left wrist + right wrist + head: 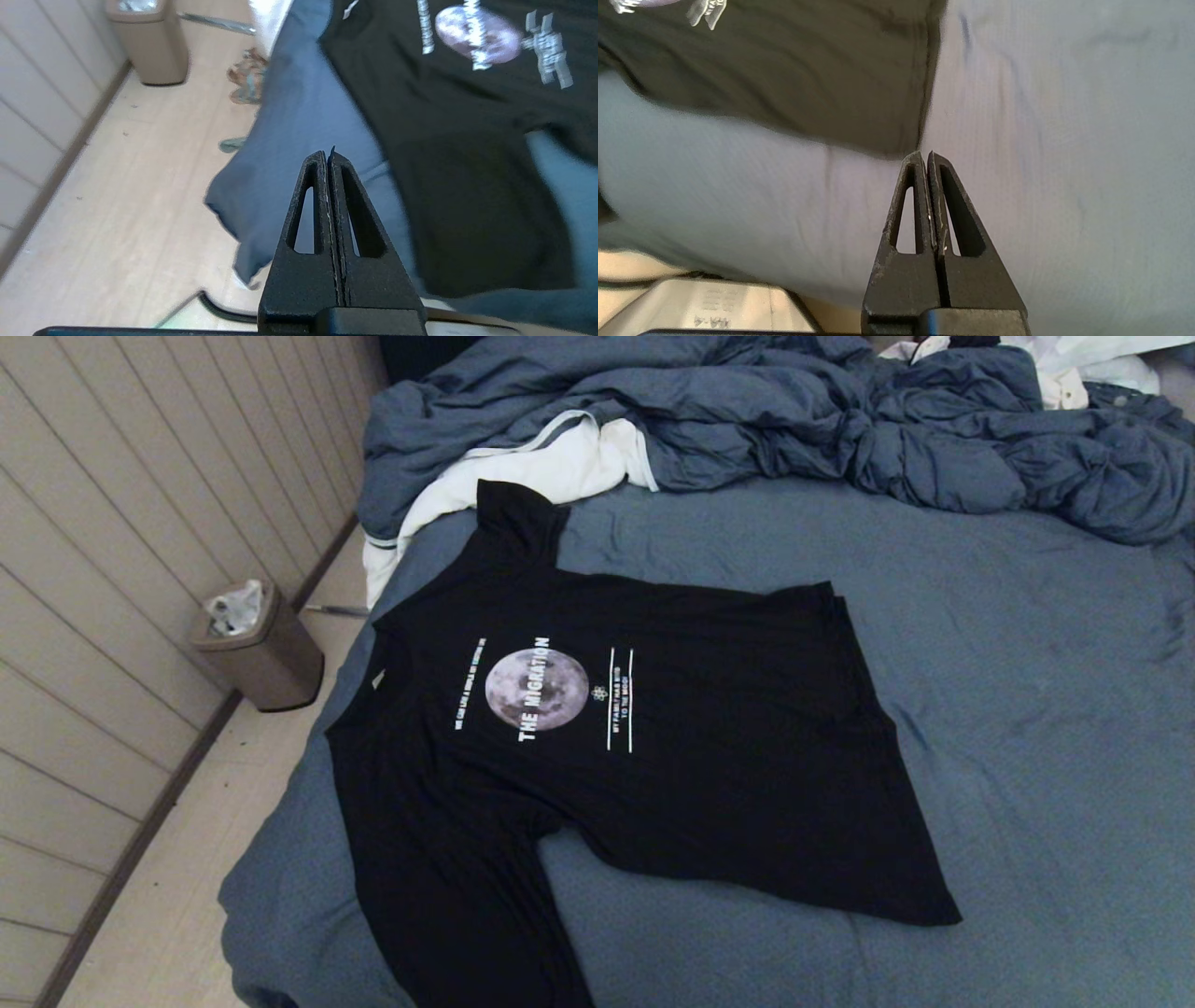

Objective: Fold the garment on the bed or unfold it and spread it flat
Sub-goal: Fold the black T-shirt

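Black garment [653,784] lies spread print-up, centre frame, on the bed [1027,709]; left gripper [328,156] and right gripper [924,156] jaws closed, empty.

The shirt [653,756] lies spread flat, print up, on the bed [1027,709], collar at the bed's left edge. Beyond it a white cloth [551,467] touches one sleeve, with the rumpled duvet [794,420] behind. Left of the bed, a bin [261,649] stands on the floor.
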{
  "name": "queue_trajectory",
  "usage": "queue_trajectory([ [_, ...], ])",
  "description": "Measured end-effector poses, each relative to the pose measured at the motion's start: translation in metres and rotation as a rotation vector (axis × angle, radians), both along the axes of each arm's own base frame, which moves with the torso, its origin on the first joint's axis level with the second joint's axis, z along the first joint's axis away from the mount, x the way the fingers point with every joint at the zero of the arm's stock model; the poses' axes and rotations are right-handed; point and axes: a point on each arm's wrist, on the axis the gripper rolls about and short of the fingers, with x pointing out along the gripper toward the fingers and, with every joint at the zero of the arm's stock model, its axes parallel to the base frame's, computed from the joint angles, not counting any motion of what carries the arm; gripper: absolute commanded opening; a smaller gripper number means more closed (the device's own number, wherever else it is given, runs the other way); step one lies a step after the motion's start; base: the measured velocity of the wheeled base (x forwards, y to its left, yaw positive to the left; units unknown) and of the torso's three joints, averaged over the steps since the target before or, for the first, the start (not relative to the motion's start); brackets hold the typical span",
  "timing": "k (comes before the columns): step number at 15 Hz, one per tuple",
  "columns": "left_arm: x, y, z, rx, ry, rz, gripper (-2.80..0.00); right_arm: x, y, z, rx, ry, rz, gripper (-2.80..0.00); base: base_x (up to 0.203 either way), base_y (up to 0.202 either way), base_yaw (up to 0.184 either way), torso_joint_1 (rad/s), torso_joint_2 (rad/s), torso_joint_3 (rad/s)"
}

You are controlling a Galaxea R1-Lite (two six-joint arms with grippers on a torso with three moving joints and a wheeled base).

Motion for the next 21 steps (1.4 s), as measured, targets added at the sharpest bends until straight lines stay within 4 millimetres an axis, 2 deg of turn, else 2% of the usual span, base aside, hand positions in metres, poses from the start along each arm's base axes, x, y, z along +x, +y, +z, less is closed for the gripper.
queue_trajectory([
  [3, 0.004, -0.001, 0.046, -0.064, -0.005, -0.030, -2.80, 0.006, 0.000, 0.057, 0.046, -0.035, 0.038, -2.80, 0.000, 0.000, 0.000, 0.000, 0.00, 0.000],
  [6, 0.021, -0.002, 0.104, -0.158, -0.003, -0.079, -2.80, 0.024, 0.000, 0.112, 0.110, -0.042, 0.104, -2.80, 0.000, 0.000, 0.000, 0.000, 0.00, 0.000],
  [9, 0.058, -0.003, 0.144, -0.210, 0.090, -0.128, -2.80, 0.065, 0.006, 0.146, 0.131, 0.043, 0.121, -2.80, 0.000, 0.000, 0.000, 0.000, 0.00, 0.000],
  [11, 0.091, -0.004, 0.154, -0.234, 0.215, -0.162, -2.80, 0.101, 0.010, 0.158, 0.157, 0.127, 0.109, -2.80, 0.000, 0.000, 0.000, 0.000, 0.00, 0.000],
  [13, 0.128, -0.005, 0.156, -0.279, 0.360, -0.188, -2.80, 0.143, 0.012, 0.161, 0.191, 0.228, 0.083, -2.80, 0.000, 0.000, 0.000, 0.000, 0.00, 0.000],
  [16, 0.181, -0.008, 0.144, -0.348, 0.555, -0.233, -2.80, 0.206, -0.006, 0.142, 0.273, 0.417, 0.030, -2.80, 0.000, 0.000, 0.000, 0.000, 0.00, 0.000],
  [18, 0.210, -0.015, 0.129, -0.396, 0.673, -0.290, -2.80, 0.231, -0.023, 0.122, 0.351, 0.551, 0.029, -2.80, 0.000, 0.000, 0.000, 0.000, 0.00, 0.000],
  [21, 0.245, -0.028, 0.108, -0.446, 0.814, -0.344, -2.80, 0.252, -0.034, 0.101, 0.427, 0.659, 0.060, -2.80, 0.000, 0.000, 0.000, 0.000, 0.00, 0.000],
])
